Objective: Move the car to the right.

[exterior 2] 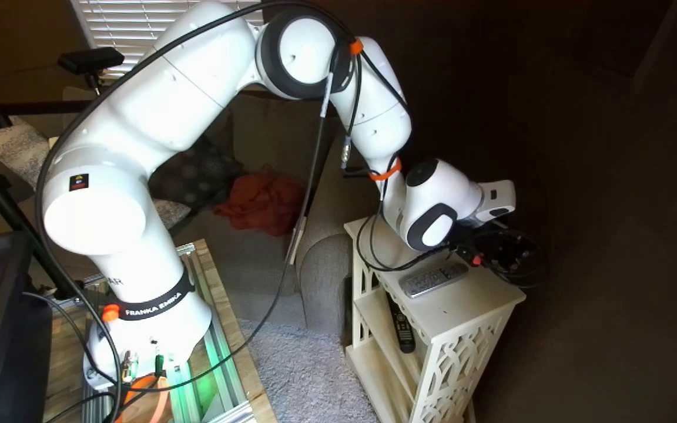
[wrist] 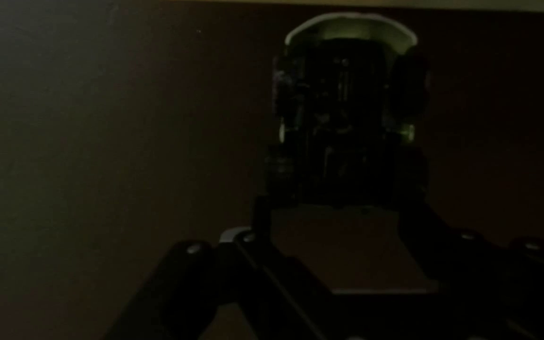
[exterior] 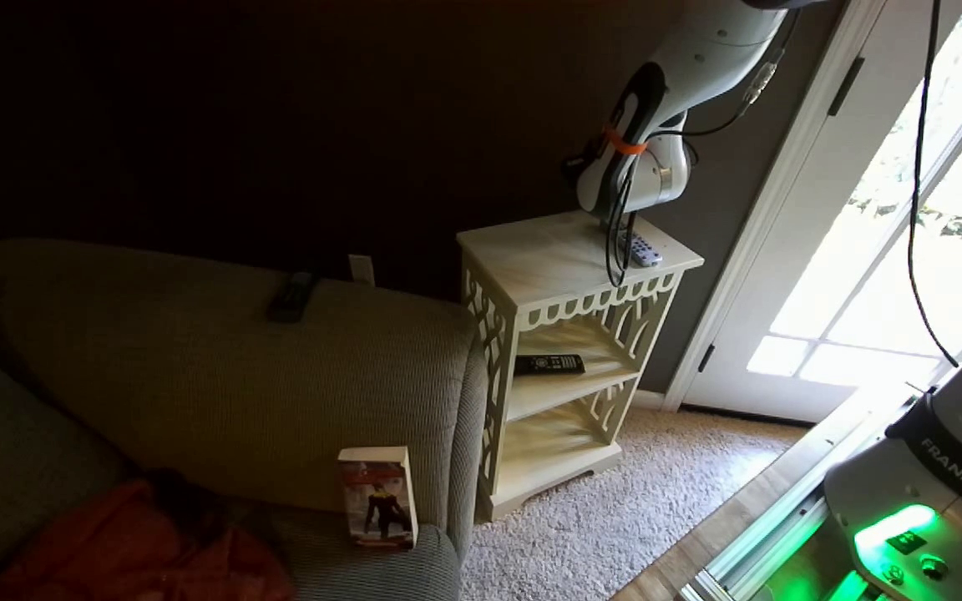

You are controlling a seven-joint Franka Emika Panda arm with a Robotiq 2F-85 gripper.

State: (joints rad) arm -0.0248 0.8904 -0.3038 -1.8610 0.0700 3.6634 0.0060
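The car (wrist: 343, 123) shows dark and close in the wrist view, with its underside and wheels toward the camera and a pale curved edge at its top end. My gripper (wrist: 335, 210) has one finger at each side of the car's lower end, and the car fills the gap between the tips. In an exterior view the gripper (exterior 2: 506, 252) is a dark shape at the wall-side edge of the cream tabletop (exterior 2: 473, 299). I cannot make out the car in either exterior view. The tabletop (exterior: 531, 259) also shows beneath the wrist.
A grey remote (exterior 2: 432, 279) lies on the tabletop and also shows in an exterior view (exterior: 644, 250). A black remote (exterior: 549, 364) lies on the shelf below. The sofa (exterior: 347, 359) stands beside the table. A dark wall is behind. Black cables hang from the wrist over the tabletop.
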